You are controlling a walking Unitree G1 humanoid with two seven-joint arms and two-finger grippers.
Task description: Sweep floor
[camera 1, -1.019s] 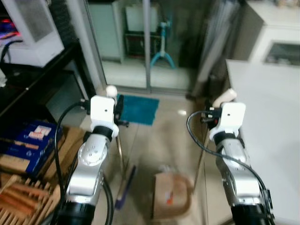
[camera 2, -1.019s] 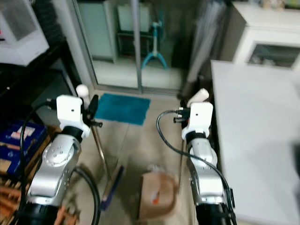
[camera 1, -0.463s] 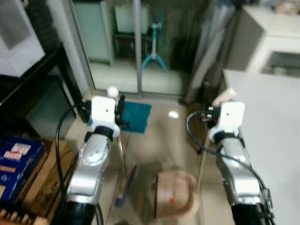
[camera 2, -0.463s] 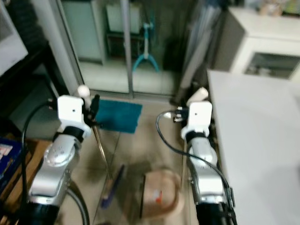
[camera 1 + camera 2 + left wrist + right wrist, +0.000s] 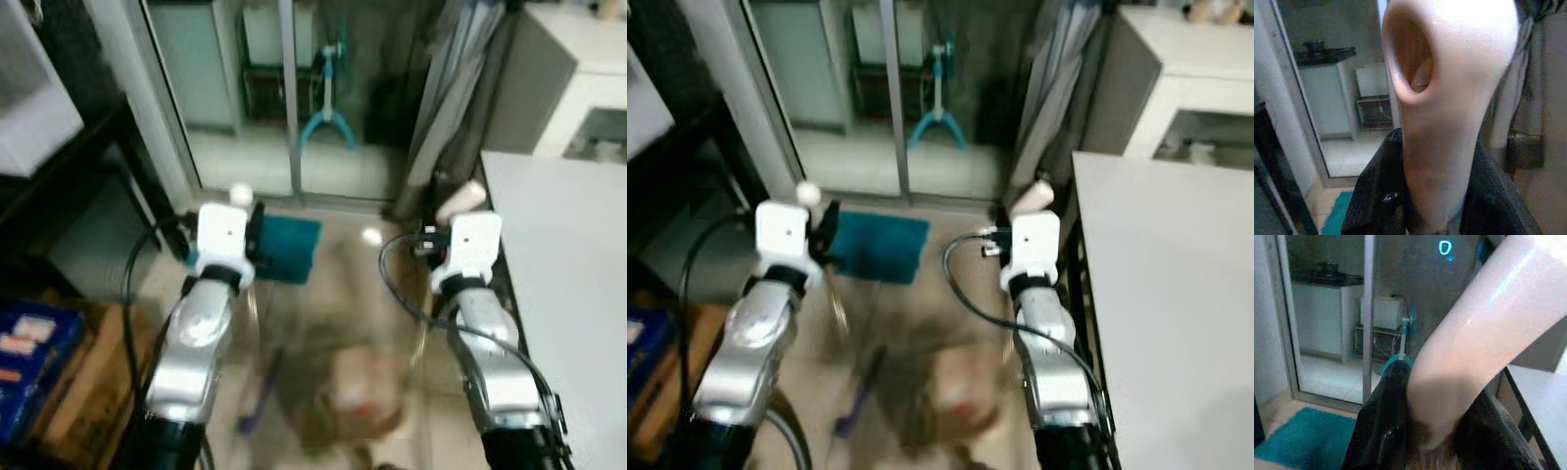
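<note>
My left gripper (image 5: 251, 221) is shut on the pale top of a broom handle (image 5: 239, 195). Its thin pole runs down to a blue broom head (image 5: 257, 394), blurred on the floor. In the left wrist view the handle end (image 5: 1449, 98) has a hanging hole and sits between black fingers (image 5: 1376, 205). My right gripper (image 5: 429, 241) is shut on the pale handle (image 5: 460, 199) of a brown dustpan (image 5: 362, 392) that rests on the tiles beside the broom head. The right wrist view shows that handle (image 5: 1484, 342) clamped between black fingers (image 5: 1383, 431).
A teal mat (image 5: 289, 247) lies before a glass sliding door (image 5: 294, 88), with a teal stand (image 5: 328, 108) behind it. A white table (image 5: 578, 294) runs along the right. A black shelf (image 5: 69, 166) and blue boxes (image 5: 29, 362) stand on the left.
The whole view has shifted and the floor has gone blurry, so the camera is moving. Both grippers keep the same hold on their handles.
</note>
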